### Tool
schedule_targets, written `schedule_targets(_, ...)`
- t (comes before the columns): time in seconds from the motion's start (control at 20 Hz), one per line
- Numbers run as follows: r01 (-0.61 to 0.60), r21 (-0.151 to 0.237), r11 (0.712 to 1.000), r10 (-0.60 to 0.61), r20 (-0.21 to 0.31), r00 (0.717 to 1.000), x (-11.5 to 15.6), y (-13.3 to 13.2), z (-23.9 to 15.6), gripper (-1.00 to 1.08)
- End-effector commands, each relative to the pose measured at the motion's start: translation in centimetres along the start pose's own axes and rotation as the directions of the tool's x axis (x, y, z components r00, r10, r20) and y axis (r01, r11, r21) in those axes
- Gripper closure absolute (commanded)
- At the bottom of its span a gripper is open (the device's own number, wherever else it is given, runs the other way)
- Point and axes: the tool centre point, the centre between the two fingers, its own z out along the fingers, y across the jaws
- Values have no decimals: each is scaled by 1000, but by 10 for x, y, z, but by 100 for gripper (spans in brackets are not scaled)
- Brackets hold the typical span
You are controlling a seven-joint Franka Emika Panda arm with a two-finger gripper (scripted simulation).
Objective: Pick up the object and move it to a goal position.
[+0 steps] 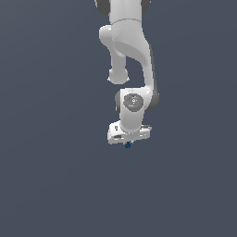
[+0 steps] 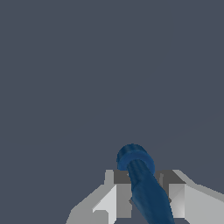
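The object (image 2: 142, 183) is a dark blue elongated piece with a rounded, flanged end. In the wrist view it sits between my two grey fingers (image 2: 122, 197), which press on it from both sides, its rounded end sticking out past them. In the exterior view only a small blue tip (image 1: 128, 145) shows below my white gripper (image 1: 128, 141), which hangs under the arm near the middle of the picture. The gripper is shut on the object and holds it off the surface. No goal marker shows in either view.
The white arm (image 1: 132, 51) comes down from the top of the exterior view. Around it there is only a plain dark grey-blue ground (image 1: 51, 176).
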Motion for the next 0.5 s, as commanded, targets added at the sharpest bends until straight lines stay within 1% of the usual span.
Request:
schedule_targets(0.0,0,0,1000,0,-1,1000,-1,1,-7,108)
schedule_targets(0.25,0,0,1000,0,-1,1000,-8,5,-30,108)
schedule_targets(0.45,0,0,1000,0,-1,1000,-16,11,-58,108)
